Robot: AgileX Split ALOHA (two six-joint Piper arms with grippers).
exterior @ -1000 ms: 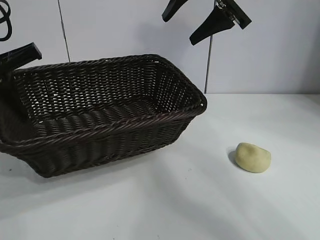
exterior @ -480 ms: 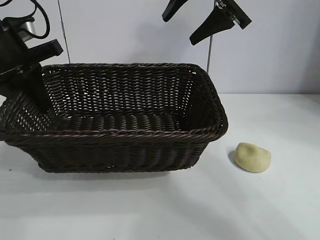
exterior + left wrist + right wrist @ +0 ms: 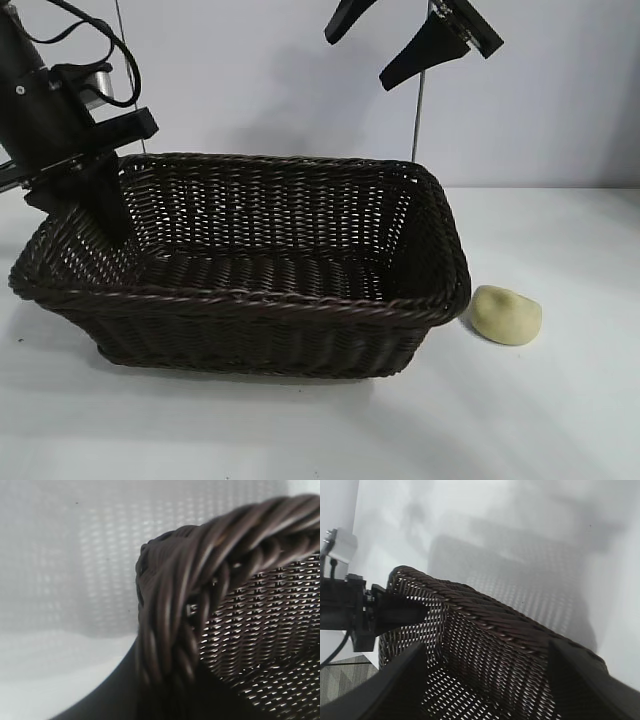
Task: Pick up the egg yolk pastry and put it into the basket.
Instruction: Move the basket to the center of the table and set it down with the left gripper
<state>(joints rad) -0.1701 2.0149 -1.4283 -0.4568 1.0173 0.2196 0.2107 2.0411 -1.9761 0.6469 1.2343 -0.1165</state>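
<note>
No legible text, label, brand, number or sign appears in any view. The basket [image 3: 250,300], pastry and arms carry no readable markings.

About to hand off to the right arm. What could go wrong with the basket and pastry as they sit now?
1. The basket, clamped at its rim corner by the left gripper, has its near-right corner close beside the egg yolk pastry; any more shifting could knock it.
2. That tight gap may crowd the open right gripper when it descends.
</note>
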